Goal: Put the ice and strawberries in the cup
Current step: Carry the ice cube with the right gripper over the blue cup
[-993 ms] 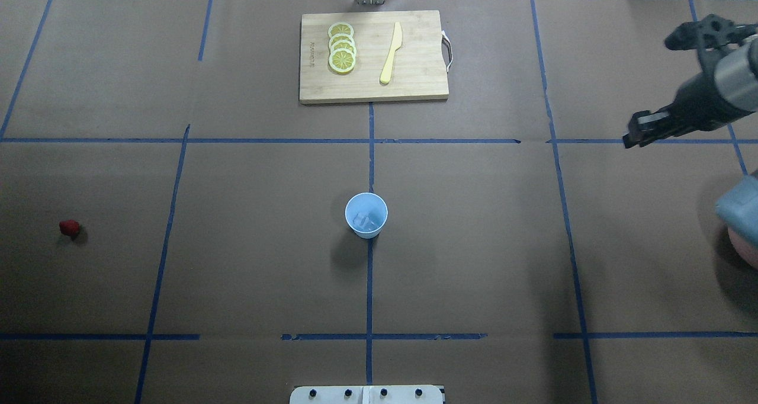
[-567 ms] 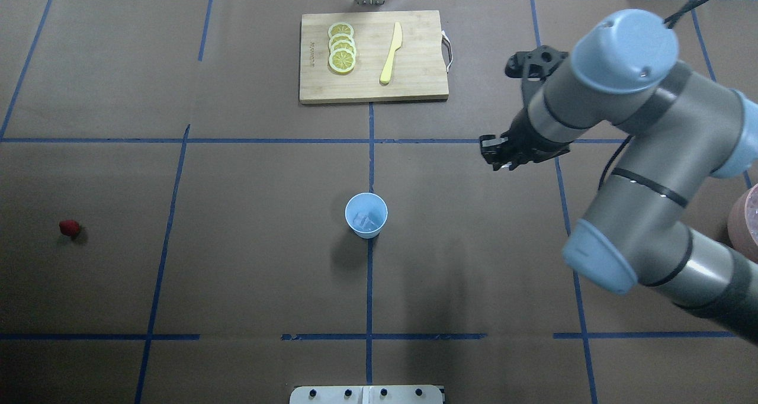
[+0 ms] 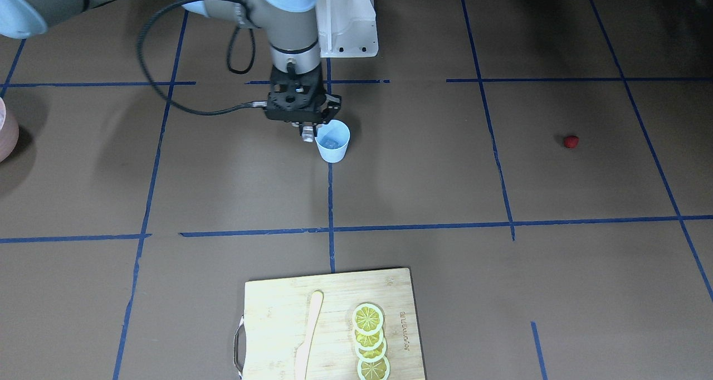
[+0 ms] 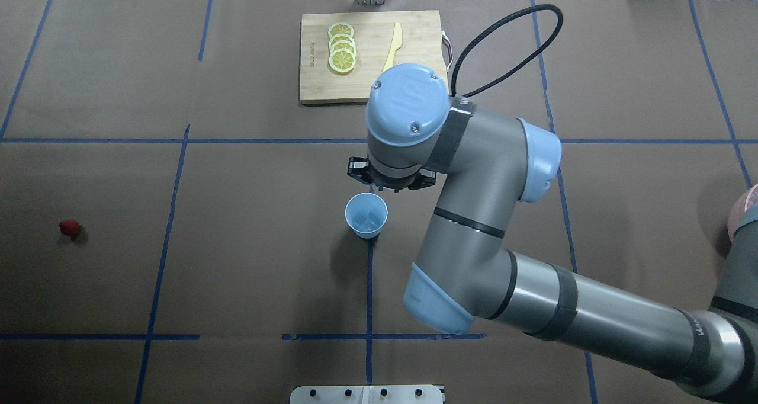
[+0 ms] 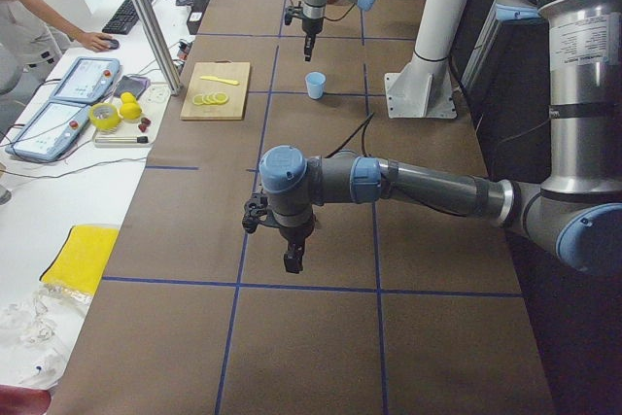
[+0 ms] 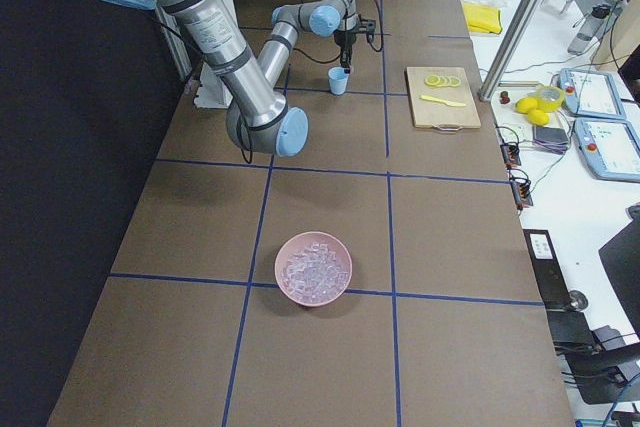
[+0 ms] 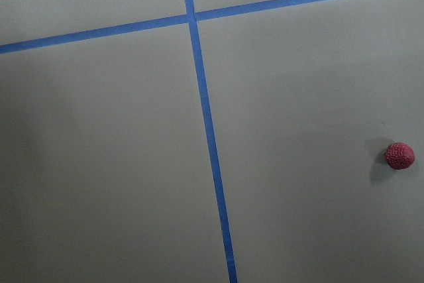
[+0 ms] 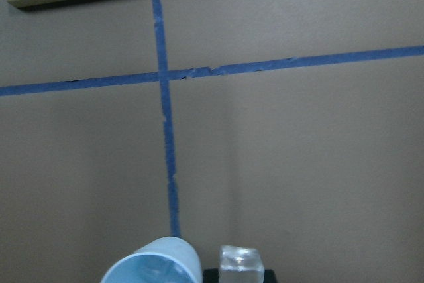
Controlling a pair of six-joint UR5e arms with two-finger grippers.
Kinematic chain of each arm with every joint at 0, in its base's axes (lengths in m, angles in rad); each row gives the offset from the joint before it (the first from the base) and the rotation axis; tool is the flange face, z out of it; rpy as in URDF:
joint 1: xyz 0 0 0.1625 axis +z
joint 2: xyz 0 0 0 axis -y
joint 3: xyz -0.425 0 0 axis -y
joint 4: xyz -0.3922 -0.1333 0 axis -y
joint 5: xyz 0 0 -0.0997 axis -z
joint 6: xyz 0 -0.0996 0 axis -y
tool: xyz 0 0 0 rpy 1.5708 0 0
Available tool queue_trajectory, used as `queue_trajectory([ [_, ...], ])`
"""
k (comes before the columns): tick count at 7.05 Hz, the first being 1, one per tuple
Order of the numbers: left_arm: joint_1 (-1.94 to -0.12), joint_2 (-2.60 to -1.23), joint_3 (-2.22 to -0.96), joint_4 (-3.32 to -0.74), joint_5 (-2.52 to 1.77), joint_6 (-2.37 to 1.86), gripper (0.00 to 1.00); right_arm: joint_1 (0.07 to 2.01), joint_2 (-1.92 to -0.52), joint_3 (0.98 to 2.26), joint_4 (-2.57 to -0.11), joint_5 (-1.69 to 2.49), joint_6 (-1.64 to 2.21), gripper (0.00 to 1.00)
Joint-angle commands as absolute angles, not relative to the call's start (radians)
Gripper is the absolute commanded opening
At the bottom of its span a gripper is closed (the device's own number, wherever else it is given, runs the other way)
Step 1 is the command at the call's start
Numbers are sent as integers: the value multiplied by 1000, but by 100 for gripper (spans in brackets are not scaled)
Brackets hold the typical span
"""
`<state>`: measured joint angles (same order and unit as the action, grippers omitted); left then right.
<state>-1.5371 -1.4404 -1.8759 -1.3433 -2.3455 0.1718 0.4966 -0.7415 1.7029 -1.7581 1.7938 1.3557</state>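
While the left gripper (image 5: 293,261) hung over the brown table (image 4: 249,262) on the robot's left, only the side view showed it, so whether its jaws stood apart or together could not be told. Its wrist camera looked down on blue tape lines and on the strawberry (image 7: 399,155), which lay alone on the table at the far left, well apart from everything else. At the table's middle stood the cup (image 4: 366,215), upright on a tape line, with ice (image 4: 367,220) lying in its bottom. Just beside the cup's rim, on the robot's right, the right gripper (image 3: 307,135) pointed downward, its fingers clamped on a single clear ice cube (image 8: 240,260) held above the table. Beyond it lay the cutting board (image 4: 314,84), bearing lemon slices (image 4: 342,47) and a yellow knife (image 4: 395,39). Farthest right, the pink bowl (image 6: 316,300) held a heap of more ice.
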Motion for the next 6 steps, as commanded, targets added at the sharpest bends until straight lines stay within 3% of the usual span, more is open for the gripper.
queue_trajectory([
  [1, -1537, -1440, -1871, -1342, -2345, 172, 100, 431, -703, 1664, -1759, 1723, 1431, 4],
  [2, -1537, -1440, -1868, -1342, -2345, 172, 100, 417, -707, 1654, -1759, 1707, 1434, 10],
  [3, -1536, -1440, -1868, -1342, -2345, 172, 100, 416, -703, 1635, -1758, 1706, 1434, 23],
  [4, -1536, -1440, -1868, -1342, -2345, 172, 100, 411, -709, 1635, -1758, 1703, 1433, 90],
  [5, -1536, -1440, -1868, -1342, -2345, 172, 100, 411, -704, 1635, -1758, 1698, 1431, 99],
  [6, -1536, -1440, -1868, -1342, -2345, 172, 100, 411, -704, 1637, -1758, 1698, 1430, 99],
])
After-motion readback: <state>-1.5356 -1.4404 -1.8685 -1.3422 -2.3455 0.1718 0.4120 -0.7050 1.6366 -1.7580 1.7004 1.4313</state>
